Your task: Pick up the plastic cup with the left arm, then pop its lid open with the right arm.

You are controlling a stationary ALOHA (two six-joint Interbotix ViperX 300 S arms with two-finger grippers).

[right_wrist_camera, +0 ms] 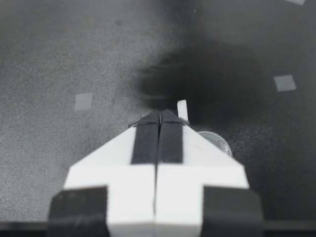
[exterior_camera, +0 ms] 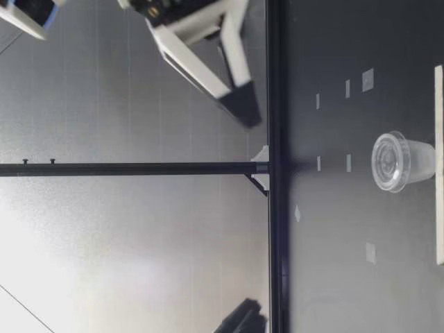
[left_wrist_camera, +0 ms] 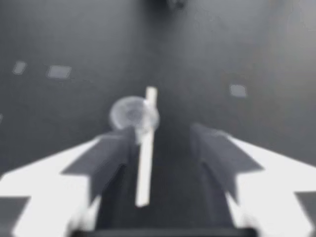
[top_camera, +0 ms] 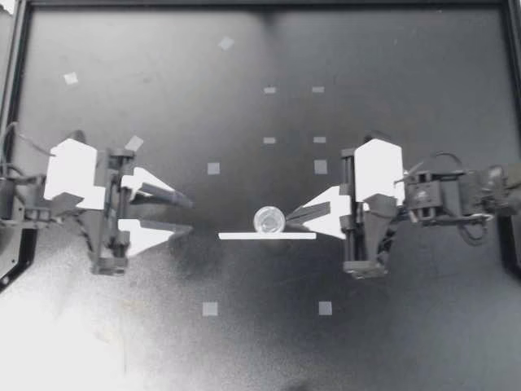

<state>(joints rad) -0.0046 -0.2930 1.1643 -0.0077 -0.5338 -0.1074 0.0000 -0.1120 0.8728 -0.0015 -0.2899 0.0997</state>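
Clear cup (top_camera: pixel 269 219) stood upright mid-bench (top_camera: pixel 391 326) against 1 white strip (top_camera: pixel 244 236), right jaws pinched fully together on nothing with tips just beside the cup seen from above, left jaws spread wide, empty, well apart from it.

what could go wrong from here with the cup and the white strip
My right gripper is shut with its tips close beside the clear cup, so a small nudge might tip or slide it. The cup stands right next to the white strip, so shifting one could drag the other.
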